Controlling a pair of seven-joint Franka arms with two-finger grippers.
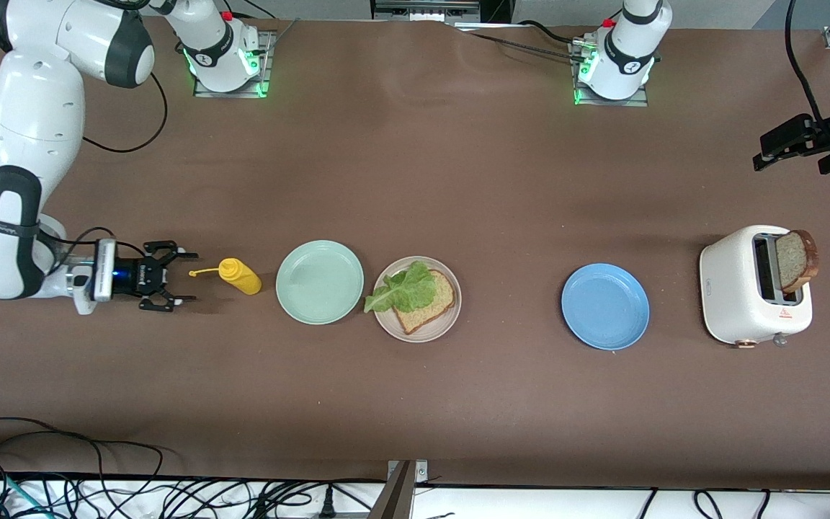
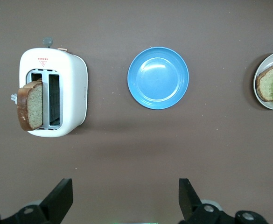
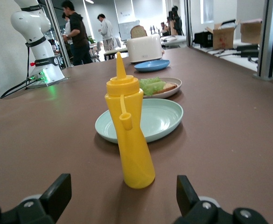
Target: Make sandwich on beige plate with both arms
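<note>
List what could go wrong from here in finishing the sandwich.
The second bread slice leans out of the toaster, so it may slip when grabbed. The lettuce overhangs the beige plate and could shift under the top slice. The open right gripper is beside the upright mustard bottle and could topple it.

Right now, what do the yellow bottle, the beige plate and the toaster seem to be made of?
Yellow bottle: probably soft squeeze plastic, smooth with a dull sheen, moulded nozzle and tethered cap.
Beige plate: likely plastic, plain and matte, with a raised rim; ceramic cannot be ruled out.
Toaster: white shell, plastic or painted metal, softly glossy, with a copper-coloured knob.
</note>
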